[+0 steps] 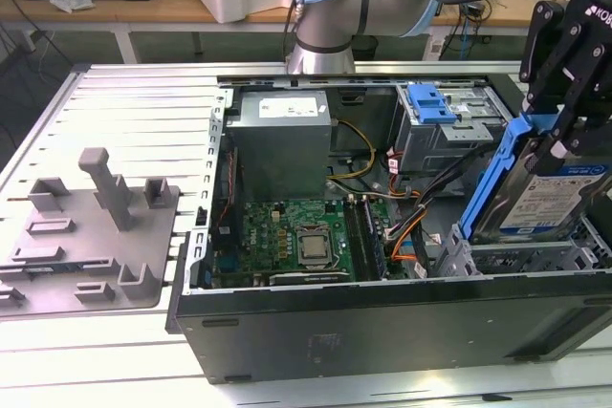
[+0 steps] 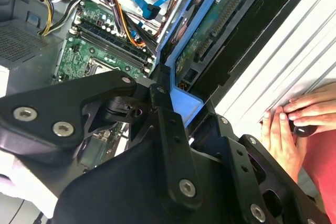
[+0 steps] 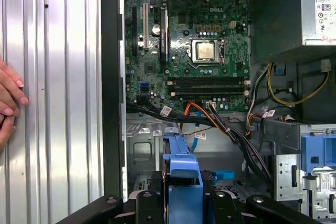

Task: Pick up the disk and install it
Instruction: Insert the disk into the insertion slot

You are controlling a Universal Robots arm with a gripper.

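Note:
The disk, a silver drive with a white-and-blue label in a bright blue carrier, hangs tilted on edge over the metal drive cage at the exterior view's right end of the open computer case. My black gripper is shut on its upper end. In the second wrist view the disk's green circuit-board underside and blue frame show past the gripper. The first wrist view looks along the blue carrier edge, clamped between the fingers.
Inside the case lie the motherboard, a grey power-supply box, cable bundles and a smaller blue bracket. A grey fixture plate sits on the slatted table. A person's hand rests on the table beside the case.

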